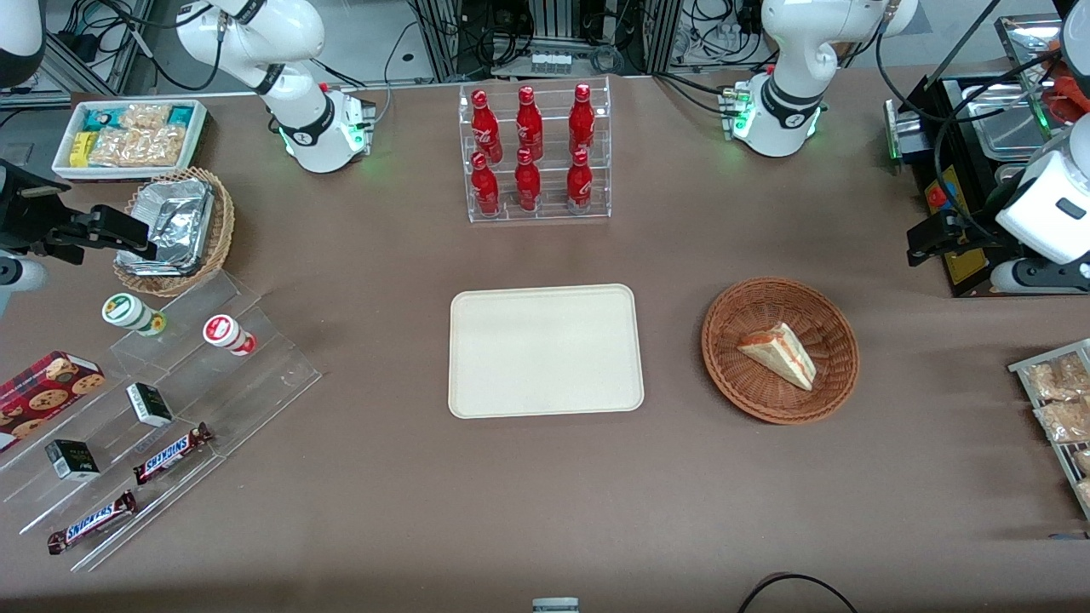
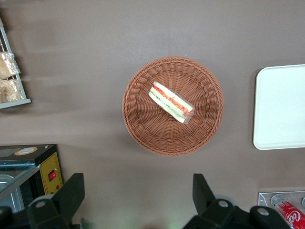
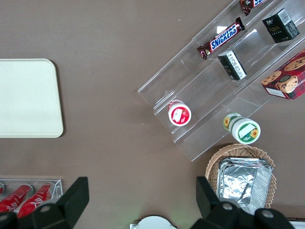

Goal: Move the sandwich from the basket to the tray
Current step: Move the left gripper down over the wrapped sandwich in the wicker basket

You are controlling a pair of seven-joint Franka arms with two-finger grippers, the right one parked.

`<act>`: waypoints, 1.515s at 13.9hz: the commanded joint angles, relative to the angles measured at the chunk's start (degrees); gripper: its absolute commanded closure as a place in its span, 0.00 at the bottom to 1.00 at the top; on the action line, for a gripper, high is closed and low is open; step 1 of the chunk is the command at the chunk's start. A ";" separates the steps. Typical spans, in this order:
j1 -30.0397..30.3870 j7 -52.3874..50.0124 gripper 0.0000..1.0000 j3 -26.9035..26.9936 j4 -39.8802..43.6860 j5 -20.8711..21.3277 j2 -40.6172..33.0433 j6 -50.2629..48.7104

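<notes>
Pincer [image 2: 138, 200] fingers [image 2: 71, 193] are sitting closest to the wrist lens, standing wide apart and holding nothing, high above the counter [image 1: 545, 511]. Going by size, the tray [image 1: 545, 351] is lying bare at mid-counter, and the basket [image 1: 780, 349] is resting beside it, a clear gap between them, toward the working arm's end. Inside the basket the sandwich [image 1: 779, 353] is lying on its side — near the middle of the weave.

Governing relation: the sandwich is lying well below the open pincer and offset from it, out ahead of the fingertips in the wrist view [image 2: 170, 102]. Its long axis is running diagonally to the line between the two fingers — not square to it. Judged from this, the coming move is calling for a forward shift, a descent, and a wrist rotation so the fingers are closing across the wedge's short dimension.
</notes>
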 commanded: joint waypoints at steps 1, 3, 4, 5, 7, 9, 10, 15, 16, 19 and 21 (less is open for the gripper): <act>-0.81 0.00 0.00 0.47 -1.18 0.22 -1.11 0.09; -0.98 -0.52 0.00 0.47 -1.88 0.31 -0.50 1.06; -0.98 -1.13 0.00 0.56 -3.97 0.57 -0.23 3.24; -0.98 -2.79 0.00 0.56 -7.65 0.57 -0.40 6.74; -2.29 -8.05 0.00 0.38 -14.77 0.75 -0.67 15.78; -4.40 -15.77 0.00 0.38 -20.84 1.10 -0.58 24.14; -5.46 -20.26 0.00 0.38 -24.35 1.10 -0.93 28.09; -6.43 -46.43 0.00 0.29 -41.94 1.01 -5.50 48.92; -6.43 -53.54 0.00 0.21 -43.00 1.01 -4.98 51.75; -7.84 -63.53 0.00 -0.06 -43.19 1.01 -1.47 53.97; -8.02 -65.91 0.00 -0.06 -43.45 1.01 0.64 55.90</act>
